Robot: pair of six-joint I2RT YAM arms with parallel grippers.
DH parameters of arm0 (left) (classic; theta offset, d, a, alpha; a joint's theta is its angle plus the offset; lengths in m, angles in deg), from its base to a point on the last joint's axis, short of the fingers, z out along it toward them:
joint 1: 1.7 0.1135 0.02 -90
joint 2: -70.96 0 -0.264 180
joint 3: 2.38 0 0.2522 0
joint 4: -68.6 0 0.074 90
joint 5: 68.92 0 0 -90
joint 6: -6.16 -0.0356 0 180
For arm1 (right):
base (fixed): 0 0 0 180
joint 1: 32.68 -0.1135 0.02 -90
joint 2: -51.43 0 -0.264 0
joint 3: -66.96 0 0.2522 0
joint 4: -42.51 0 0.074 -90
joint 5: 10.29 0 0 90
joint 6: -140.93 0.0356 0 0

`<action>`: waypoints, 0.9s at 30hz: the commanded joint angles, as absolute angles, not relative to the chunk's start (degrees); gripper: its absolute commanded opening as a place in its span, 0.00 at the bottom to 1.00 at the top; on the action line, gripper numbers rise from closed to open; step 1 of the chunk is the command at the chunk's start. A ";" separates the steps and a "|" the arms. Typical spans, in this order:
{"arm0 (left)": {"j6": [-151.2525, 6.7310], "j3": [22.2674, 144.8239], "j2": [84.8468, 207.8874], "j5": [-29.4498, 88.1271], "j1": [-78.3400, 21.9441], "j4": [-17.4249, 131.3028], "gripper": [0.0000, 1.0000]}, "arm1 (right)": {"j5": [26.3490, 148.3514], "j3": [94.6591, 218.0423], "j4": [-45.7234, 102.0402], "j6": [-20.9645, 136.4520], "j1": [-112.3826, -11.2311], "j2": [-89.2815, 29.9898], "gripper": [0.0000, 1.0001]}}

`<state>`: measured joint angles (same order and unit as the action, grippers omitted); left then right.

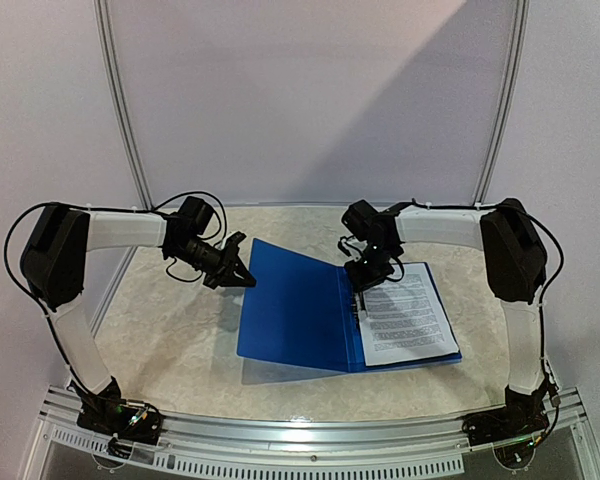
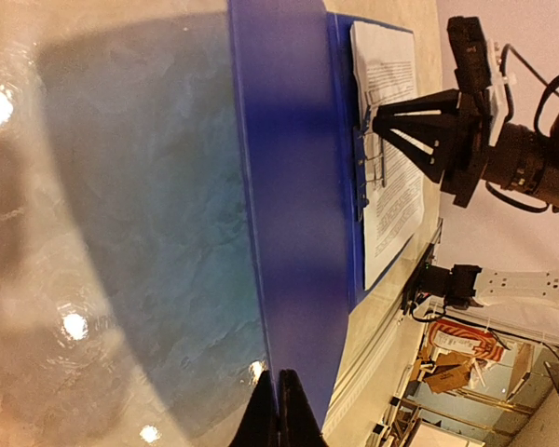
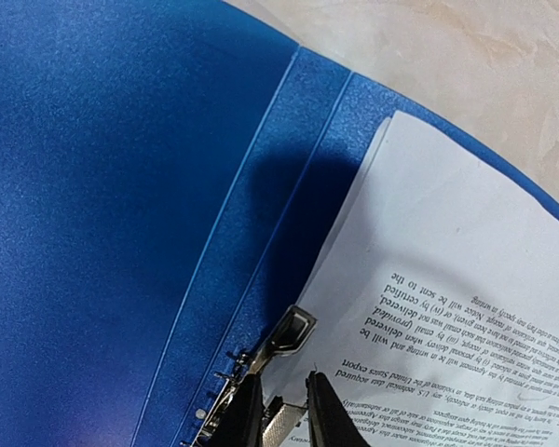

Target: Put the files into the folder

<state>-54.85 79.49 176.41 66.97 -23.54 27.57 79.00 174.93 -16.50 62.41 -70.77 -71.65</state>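
The folder (image 1: 300, 310) lies open on the desk (image 1: 170, 340), nearer its right edge than its left and about midway between the far and near edges. Its spine runs from the far edge toward the near edge, leaning slightly right as it comes nearer. Both covers spread sideways from the spine.

The left cover is raised off the desk and casts a shadow beneath it. The left end effector (image 1: 244, 277) is pinched fully closed on that cover's outer edge, near its far corner.

The files (image 1: 408, 315) rest flat on the right inside cover. Their long axis is parallel to the spine, their text lines run across it, and their inner edge meets the spine clip (image 3: 284, 340). How many sheets are stacked cannot be told.

The right end effector (image 3: 284, 410) points down at the spine. Its jaws are set narrow around the clip's metal tab, which fills most of the gap between them.
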 commanded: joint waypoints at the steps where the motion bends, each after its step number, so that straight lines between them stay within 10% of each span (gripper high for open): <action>1: -54.76 80.63 177.04 66.74 -23.17 28.12 0.00 | 79.08 175.69 -17.71 62.35 -70.69 -72.11 0.16; 27: -54.42 80.81 176.87 66.37 -23.16 28.45 0.00 | 82.70 166.20 -16.92 66.83 -74.32 -62.53 0.18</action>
<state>-54.67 79.49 176.41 67.29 -23.54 27.46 81.56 168.09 -16.17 65.74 -72.86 -65.10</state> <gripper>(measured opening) 0.025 0.179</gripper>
